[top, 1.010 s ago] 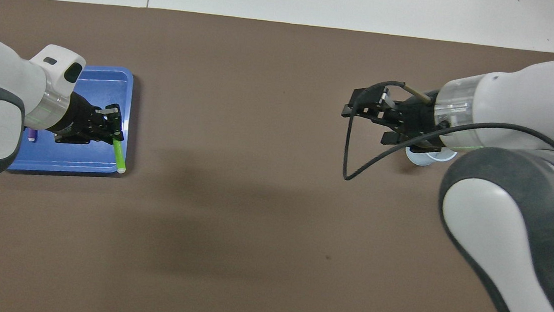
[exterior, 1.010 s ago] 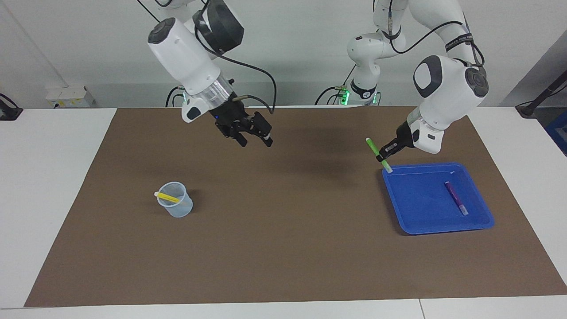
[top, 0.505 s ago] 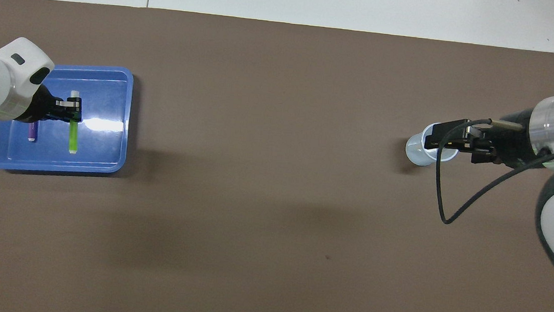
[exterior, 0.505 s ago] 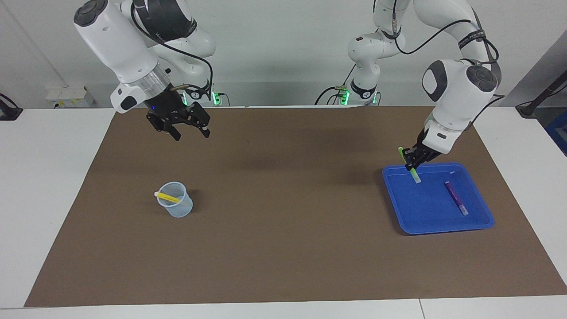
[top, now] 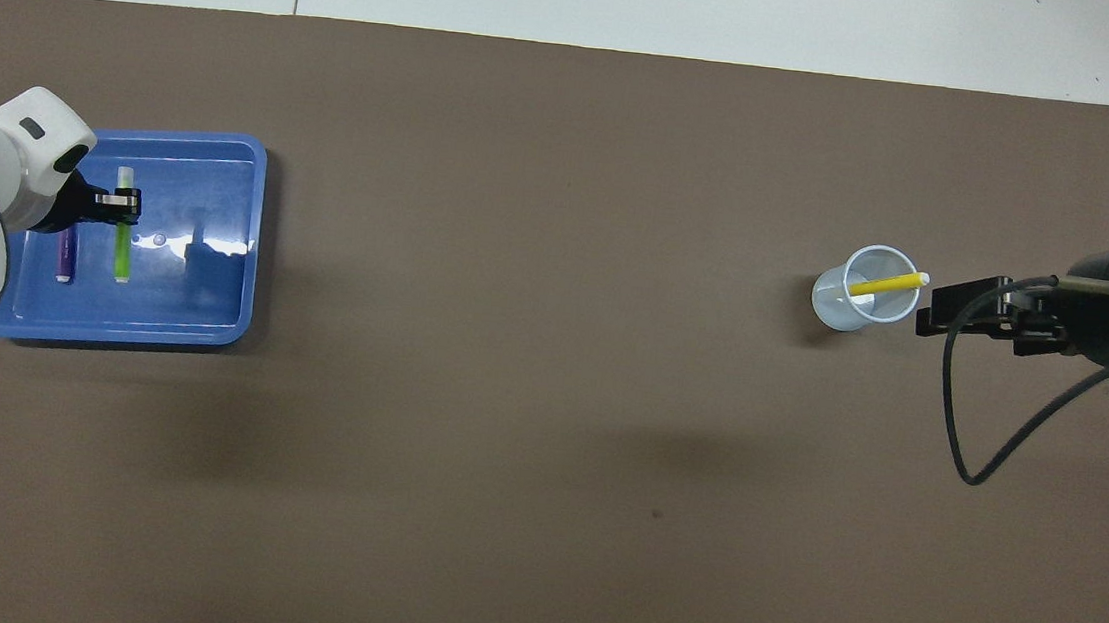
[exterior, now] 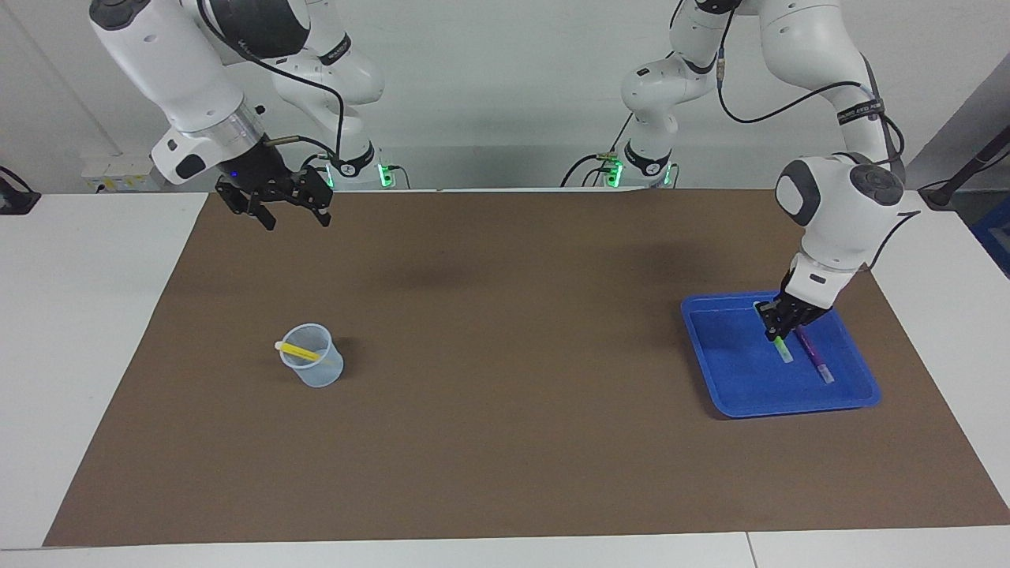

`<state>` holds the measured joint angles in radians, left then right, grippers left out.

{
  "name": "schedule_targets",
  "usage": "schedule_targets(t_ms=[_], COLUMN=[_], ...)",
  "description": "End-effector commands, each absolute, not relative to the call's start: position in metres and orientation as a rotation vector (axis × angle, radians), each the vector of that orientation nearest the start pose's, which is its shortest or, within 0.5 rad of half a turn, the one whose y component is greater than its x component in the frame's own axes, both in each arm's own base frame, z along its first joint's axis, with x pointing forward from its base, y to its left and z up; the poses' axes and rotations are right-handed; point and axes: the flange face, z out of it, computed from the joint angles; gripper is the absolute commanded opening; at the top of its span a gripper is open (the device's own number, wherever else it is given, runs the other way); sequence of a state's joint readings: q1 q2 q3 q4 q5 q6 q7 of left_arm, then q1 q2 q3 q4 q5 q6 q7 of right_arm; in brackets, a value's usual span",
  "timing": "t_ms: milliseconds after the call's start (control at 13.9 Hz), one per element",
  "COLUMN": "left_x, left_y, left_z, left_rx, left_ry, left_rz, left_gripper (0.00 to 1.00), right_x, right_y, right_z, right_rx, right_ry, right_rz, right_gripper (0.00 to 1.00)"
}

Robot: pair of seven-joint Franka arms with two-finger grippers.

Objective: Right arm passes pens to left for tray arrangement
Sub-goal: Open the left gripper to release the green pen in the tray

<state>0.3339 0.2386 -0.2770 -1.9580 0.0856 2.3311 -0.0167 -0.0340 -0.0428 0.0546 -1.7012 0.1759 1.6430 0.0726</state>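
Left gripper (exterior: 777, 326) hung above blue tray (exterior: 734, 386), fingers clamped on green pen (top: 122, 249); pen tilted, whitish tip toward tray floor. Purple pen (exterior: 813, 355) lay flat in tray just beside green one, at its 3 o'clock in facing view. Right gripper (exterior: 288, 211) hung in air, jaws spread wide, holding nothing. Yellow pen (exterior: 298, 349) leaned inside translucent cup (exterior: 316, 371) on brown mat (exterior: 505, 442), toward right arm's end.

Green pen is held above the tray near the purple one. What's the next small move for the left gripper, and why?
Probably lower the left gripper, then open it. It is shut on the green pen, which is still above the blue tray, near the purple pen. The yellow pen waits in the cup, the open right gripper raised above the mat nearby.
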Motion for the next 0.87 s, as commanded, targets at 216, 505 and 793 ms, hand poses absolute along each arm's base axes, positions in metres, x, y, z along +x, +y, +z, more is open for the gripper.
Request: schedule_targets(t_ms=[216, 505, 793], left_x=[0.627, 0.625, 0.615], left_y=[0.073, 0.074, 0.079], left_z=[0.334, 0.33, 0.316], left_rx=[-3.074, -3.074, -3.082], left_ry=[0.026, 0.026, 0.011], left_rz=[-0.308, -0.289, -0.235], left_gripper=[0.0, 0.0, 0.0], right_x=[0.537, 0.538, 0.538], right_y=[0.023, 0.016, 0.017], right_z=[0.596, 0.597, 0.598], right_rx=[-3.053, -3.05, -3.05], right_ry=[-0.005, -0.005, -0.005], right_rz=[0.021, 0.019, 0.008], right_gripper=[1.0, 1.0, 1.0])
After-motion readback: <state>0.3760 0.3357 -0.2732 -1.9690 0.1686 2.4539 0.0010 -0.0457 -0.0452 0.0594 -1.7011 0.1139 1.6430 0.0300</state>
